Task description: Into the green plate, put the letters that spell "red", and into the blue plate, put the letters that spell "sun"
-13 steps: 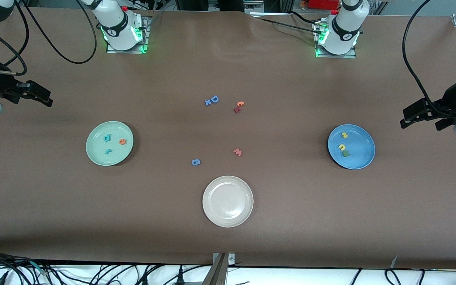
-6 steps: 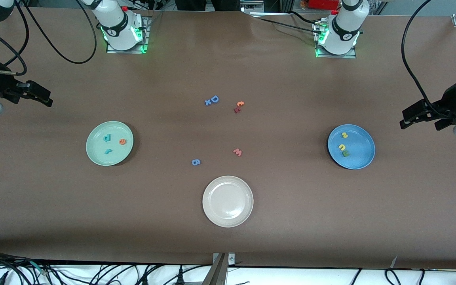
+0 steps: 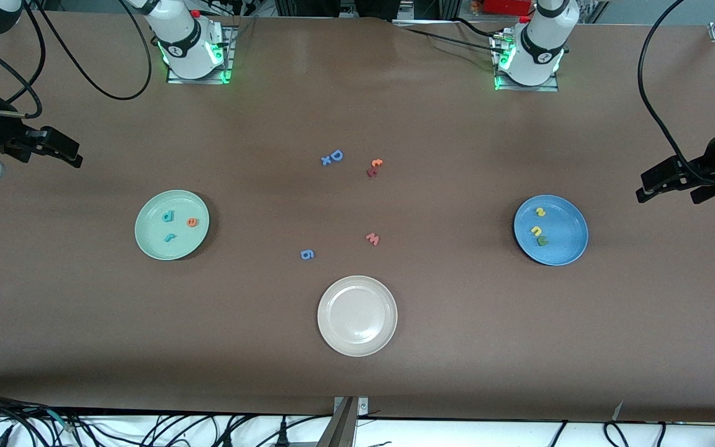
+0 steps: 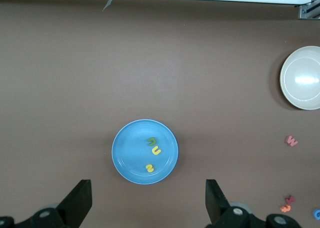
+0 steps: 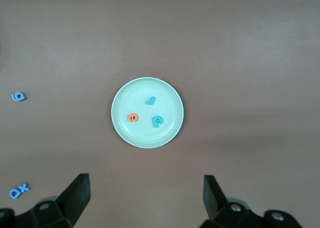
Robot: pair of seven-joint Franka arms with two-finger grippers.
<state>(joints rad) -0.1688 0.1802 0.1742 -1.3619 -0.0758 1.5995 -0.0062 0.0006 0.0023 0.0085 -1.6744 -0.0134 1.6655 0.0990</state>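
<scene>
From the front, the round pale mint-green plate sits on the brown table toward the right arm's end, holding the teal foam "d", the teal foam "r" and the orange foam "e". The round medium-blue plate lies toward the left arm's end with the yellow foam "s", the yellow foam "u" and the dark green foam "n" in it. Between the plates lie a blue capital "D", a blue "g" and a pinkish-red "w"; a whitish-beige plate sits nearest the camera. The right pincer hangs at the table's edge, the left pincer at the other edge.

In the left wrist view, the left pincer is spread wide and empty above the blue plate.

In the right wrist view, the right pincer is likewise wide apart and empty above the green plate.
</scene>
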